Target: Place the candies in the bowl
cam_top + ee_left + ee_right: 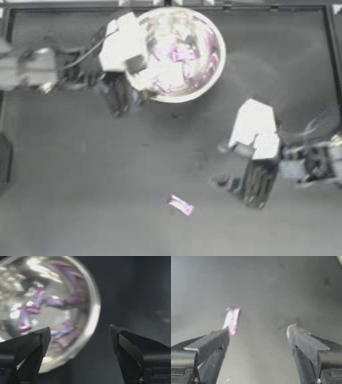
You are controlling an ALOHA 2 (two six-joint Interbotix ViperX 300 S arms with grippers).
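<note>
1. Two arms reach over the dark table (80,190); the left gripper (130,97) hangs at the bowl's left rim, jaws spread and empty.
2. Several candies (53,302) lie inside the bowl (200,80).
3. One candy (180,205) lies on the table, well apart from the bowl.
4. Near it, the right gripper (234,182) hovers, jaws spread wide.

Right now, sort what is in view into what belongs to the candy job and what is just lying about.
Belongs to the job:
- large shiny silvery bowl, wrapped candies already inside
- one white, pink-ended wrapped candy on the table
- left end effector, open beside the bowl
- right end effector, open near the loose candy

Lying about:
- nothing visible; only the dark table
</note>
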